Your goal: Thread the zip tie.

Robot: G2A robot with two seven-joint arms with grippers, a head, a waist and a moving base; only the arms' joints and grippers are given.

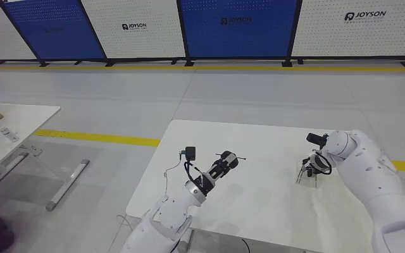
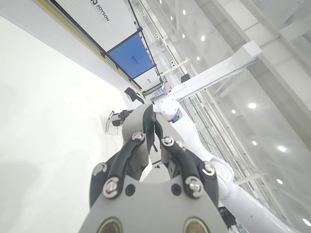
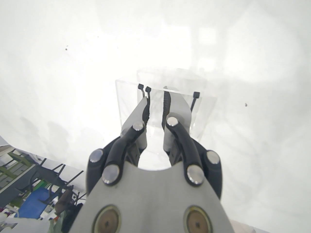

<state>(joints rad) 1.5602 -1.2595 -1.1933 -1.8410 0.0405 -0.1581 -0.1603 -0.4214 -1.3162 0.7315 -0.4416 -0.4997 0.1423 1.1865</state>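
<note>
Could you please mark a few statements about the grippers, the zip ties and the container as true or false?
1. The zip ties stand in a clear container. True.
2. The right gripper is shut. False: its fingers are apart, at the container's open top.
3. The left gripper is above the container. False: it is off to one side, well apart from it, over the white table.
4. The container stands on the table. True.
</note>
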